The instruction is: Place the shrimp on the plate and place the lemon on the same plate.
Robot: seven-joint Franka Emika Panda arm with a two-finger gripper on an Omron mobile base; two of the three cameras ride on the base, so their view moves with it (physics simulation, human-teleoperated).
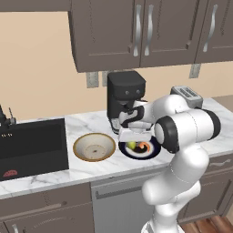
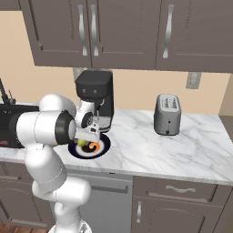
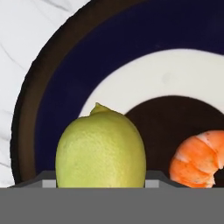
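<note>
The plate [image 1: 154,149] [image 2: 104,144] [image 3: 65,74], navy-black at the rim and dark in the centre with a pale ring around it, lies on the marble counter in front of the coffee machine. The curled orange shrimp [image 3: 197,159] [image 1: 144,146] [image 2: 93,146] rests in the plate's dark middle. Low over the plate, my gripper [image 1: 133,138] [image 2: 87,136] [image 3: 100,181] points down, its fingers pressed against both sides of the yellow-green lemon [image 3: 100,148] [image 1: 131,144] [image 2: 81,142]. The lemon is to the left of the shrimp and at or just above the plate's surface; I cannot tell whether it touches.
A tan-rimmed cream bowl [image 1: 94,147] stands just left of the plate. The black coffee machine [image 1: 125,91] [image 2: 94,91] rises right behind the gripper. A toaster [image 1: 186,95] [image 2: 167,113] is at the right, and a dark sink [image 1: 32,145] at the far left.
</note>
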